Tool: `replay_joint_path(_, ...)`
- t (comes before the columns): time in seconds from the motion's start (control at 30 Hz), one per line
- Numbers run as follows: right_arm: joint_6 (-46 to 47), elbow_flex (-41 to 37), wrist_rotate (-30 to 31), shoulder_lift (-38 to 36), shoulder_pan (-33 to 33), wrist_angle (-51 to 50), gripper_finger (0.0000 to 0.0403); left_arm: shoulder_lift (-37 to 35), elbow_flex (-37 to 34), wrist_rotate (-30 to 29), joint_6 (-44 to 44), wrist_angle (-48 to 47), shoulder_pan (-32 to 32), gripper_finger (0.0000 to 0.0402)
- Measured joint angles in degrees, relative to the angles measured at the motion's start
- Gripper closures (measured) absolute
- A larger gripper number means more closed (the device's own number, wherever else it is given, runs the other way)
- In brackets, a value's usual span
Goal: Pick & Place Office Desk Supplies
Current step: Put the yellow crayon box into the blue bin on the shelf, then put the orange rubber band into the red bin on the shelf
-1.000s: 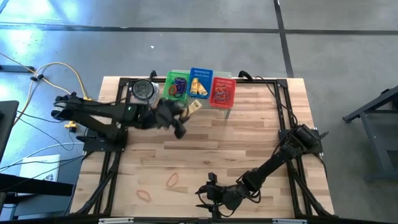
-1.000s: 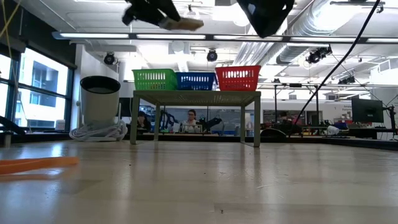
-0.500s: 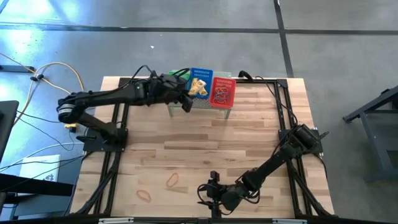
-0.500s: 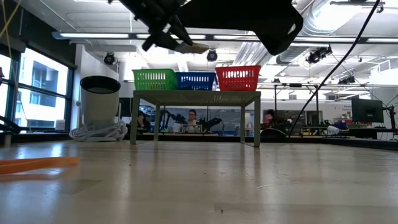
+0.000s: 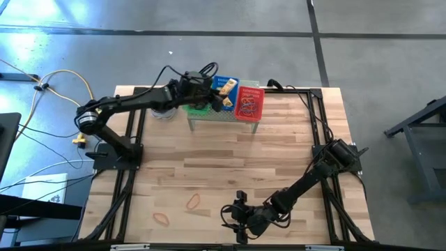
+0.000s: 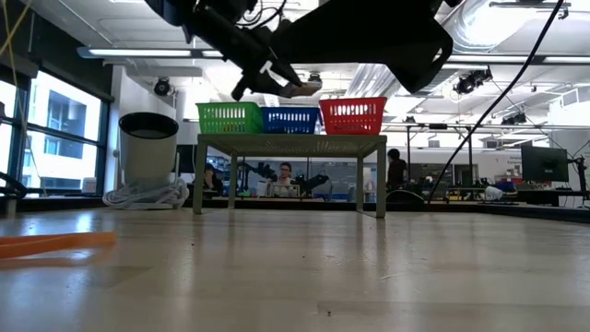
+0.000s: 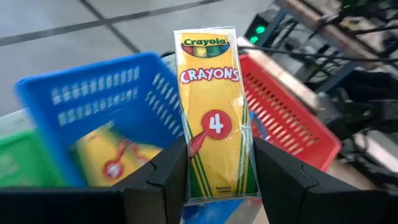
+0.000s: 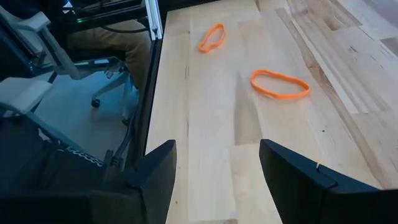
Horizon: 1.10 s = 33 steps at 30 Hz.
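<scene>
My left gripper [image 7: 217, 163] is shut on a yellow Crayola crayon pack [image 7: 210, 106] above the blue basket [image 7: 93, 99], which holds more yellow packs [image 7: 109, 158]. In the high view, the left gripper [image 5: 220, 97] reaches over the blue basket next to the red basket [image 5: 249, 103] of orange bands. The low view shows the pack [image 6: 302, 88] just above the baskets' rims. My right gripper [image 5: 237, 216] waits open at the table's near edge. Two orange band loops [image 8: 280, 84] [image 8: 212, 37] lie flat ahead of it. My left gripper pinches the crayon pack by its lower end [image 7: 217, 183] between its two fingers [image 7: 168, 180]. The pack's long side runs along the fingers and sticks out past them. The gripper comes slanting down from the table's left. The pack is lifted clear, over the blue basket.
The three baskets stand in a row on a small raised stand [image 6: 290, 143] at the table's far edge. A round grey tin [image 5: 162, 113] sits left of it, partly under the left arm. The orange loops [image 5: 193, 202] [image 5: 162, 218] lie near the near-left corner.
My left gripper has carried the crayon pack from in front of the stand toward the table's far edge and right. It has also come down, and now hangs over the blue basket. It has stayed shut on the pack.
</scene>
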Motion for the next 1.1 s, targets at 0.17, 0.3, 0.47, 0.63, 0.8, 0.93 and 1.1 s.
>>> replay_joint_path(0.17, -0.03, 0.01, -0.31, 0.00, 0.09, -0.45, 0.0184, 0.65, 0.01, -0.07, -0.04, 1.94, 0.09, 0.0250)
replay_joint_path(0.3, -0.58, 0.01, -1.43, 0.00, 0.09, -0.65, 0.0184, 0.65, 0.01, -1.61, -0.13, 1.67, 0.11, 0.0250)
replay_joint_path(0.47, -1.11, 0.00, -1.60, 0.00, 0.09, -0.76, 0.0184, 1.11, 0.01, -1.91, -0.11, 1.11, 0.11, 0.0248)
replay_joint_path(0.63, -1.54, 0.02, -1.80, 0.00, 0.04, -0.76, 0.0184, 1.11, -0.02, -3.86, 0.09, -0.06, 0.11, 0.0225)
replay_joint_path(0.8, -2.57, 0.01, -1.98, 0.00, -0.41, -0.76, 0.0184, 1.11, -0.01, -4.04, 0.11, -0.20, 0.11, 0.0204)
replay_joint_path(0.93, -2.60, 0.00, -2.65, 0.00, -0.71, -0.76, 0.0184, 1.11, -0.02, -4.44, 0.13, -0.22, -0.13, 0.0191)
replay_joint_path(1.1, -2.71, 0.02, -3.29, 0.00, -0.68, -0.80, 0.0184, -0.11, -0.02, -4.00, 1.61, 0.67, -0.17, 0.0184)
